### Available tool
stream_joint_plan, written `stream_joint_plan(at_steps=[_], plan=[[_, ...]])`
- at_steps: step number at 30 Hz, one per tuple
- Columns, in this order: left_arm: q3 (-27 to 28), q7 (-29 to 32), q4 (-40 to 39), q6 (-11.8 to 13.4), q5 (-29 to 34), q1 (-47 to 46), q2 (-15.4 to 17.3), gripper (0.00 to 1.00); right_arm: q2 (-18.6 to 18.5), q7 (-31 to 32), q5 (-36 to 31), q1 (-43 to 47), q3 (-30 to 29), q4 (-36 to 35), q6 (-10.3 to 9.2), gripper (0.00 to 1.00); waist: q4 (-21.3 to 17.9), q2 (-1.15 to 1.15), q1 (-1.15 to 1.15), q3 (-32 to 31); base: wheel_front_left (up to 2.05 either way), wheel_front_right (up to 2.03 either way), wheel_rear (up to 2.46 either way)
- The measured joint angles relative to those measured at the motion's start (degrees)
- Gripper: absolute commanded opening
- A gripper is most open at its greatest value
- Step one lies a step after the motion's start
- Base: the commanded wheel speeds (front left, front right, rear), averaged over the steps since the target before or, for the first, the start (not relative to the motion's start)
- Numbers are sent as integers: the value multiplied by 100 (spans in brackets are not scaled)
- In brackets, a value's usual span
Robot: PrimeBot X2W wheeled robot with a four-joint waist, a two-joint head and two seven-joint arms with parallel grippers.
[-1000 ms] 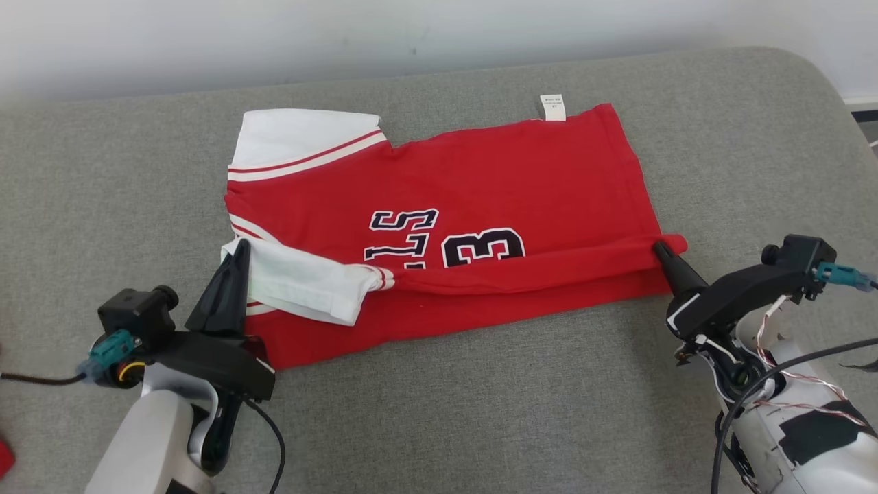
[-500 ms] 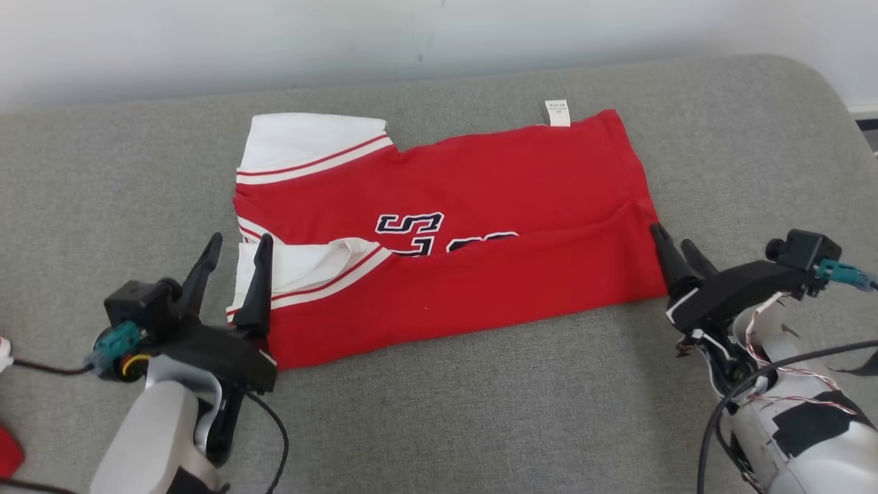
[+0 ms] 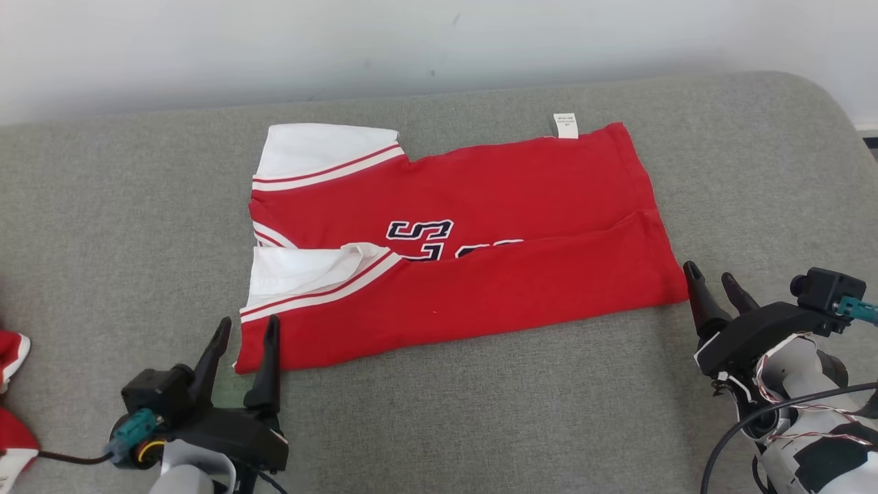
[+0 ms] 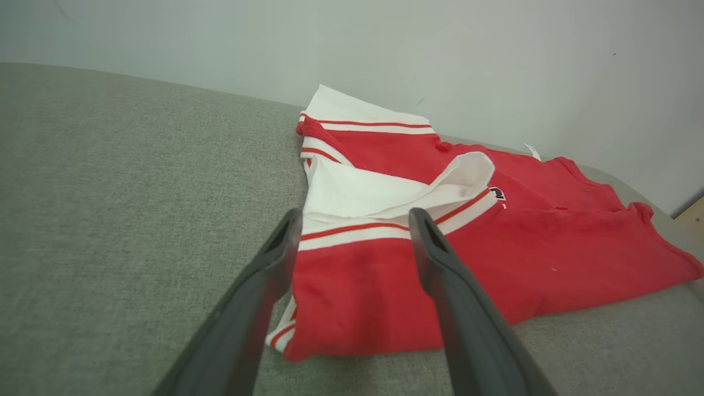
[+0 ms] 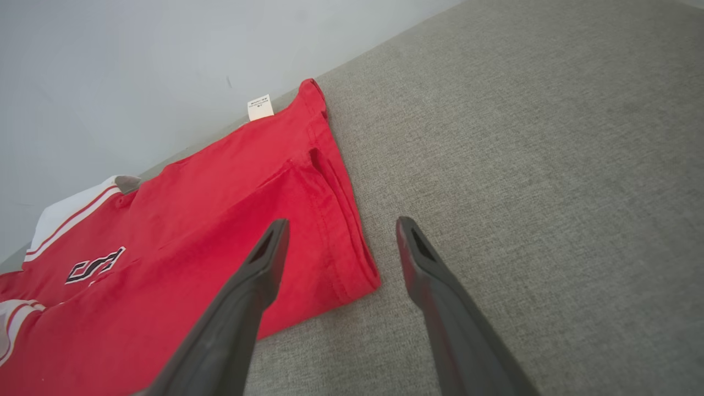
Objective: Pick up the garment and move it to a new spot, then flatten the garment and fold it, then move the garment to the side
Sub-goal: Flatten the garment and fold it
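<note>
We see our left tool (image 3: 247, 321) with its two dark fingers spread apart and nothing between them. It sits at the near left corner of the red short-sleeved jersey with white striped sleeves (image 3: 480, 192). In the left wrist view the left tool (image 4: 355, 213) frames that corner of the jersey (image 4: 550, 242), but we cannot tell whether either finger touches the cloth.

Our right tool (image 3: 708, 272) also stands with its fingers apart and empty, just beside the jersey's near right corner. In the right wrist view the right tool (image 5: 342, 221) has one finger over the red hem of the jersey (image 5: 209, 198) and the other over bare upholstery.

The jersey lies flat across the middle of the grey woven-fabric cushion (image 3: 480, 412), its near long edge folded up over itself. The fold covers the lower part of the dark blue outlined lettering (image 3: 420, 230). One white sleeve (image 3: 302, 271) lies folded in on the near left, the other (image 3: 315, 147) lies at the far left. A small white label (image 3: 564, 125) sticks out at the far edge.

A piece of red and white cloth (image 3: 10, 384) shows at the cushion's left edge, well apart from the jersey. A pale wall (image 3: 411, 41) rises behind the cushion.
</note>
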Motion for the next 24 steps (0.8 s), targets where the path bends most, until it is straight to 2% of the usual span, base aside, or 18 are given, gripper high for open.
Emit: stream_joint_plan(at_steps=[18,19,20,21,22,23,24], plan=[[-26,-14,570,137,509,72,-66,100,149,-398,-535,-359,450,851,0,100,68,0,0,332,0,0,0],[-23,-14,592,133,509,68,-82,100,176,-393,-526,-378,476,884,0,98,76,0,0,346,0,0,0],[-24,-15,643,130,509,58,-98,100,193,-389,-521,-406,502,910,0,47,84,0,0,360,0,0,0],[-16,-18,690,123,513,47,-108,56,203,-388,-517,-428,522,924,0,16,92,0,0,375,0,0,0],[-5,-23,728,119,513,26,-115,34,210,-388,-501,-435,545,933,0,0,101,0,0,386,0,0,0],[1,-24,765,94,513,-3,-120,0,215,-390,-476,-435,565,951,0,0,109,0,0,394,0,0,0],[5,-24,805,90,515,-40,-121,0,214,-391,-468,-435,582,968,0,0,118,0,0,396,0,0,0]])
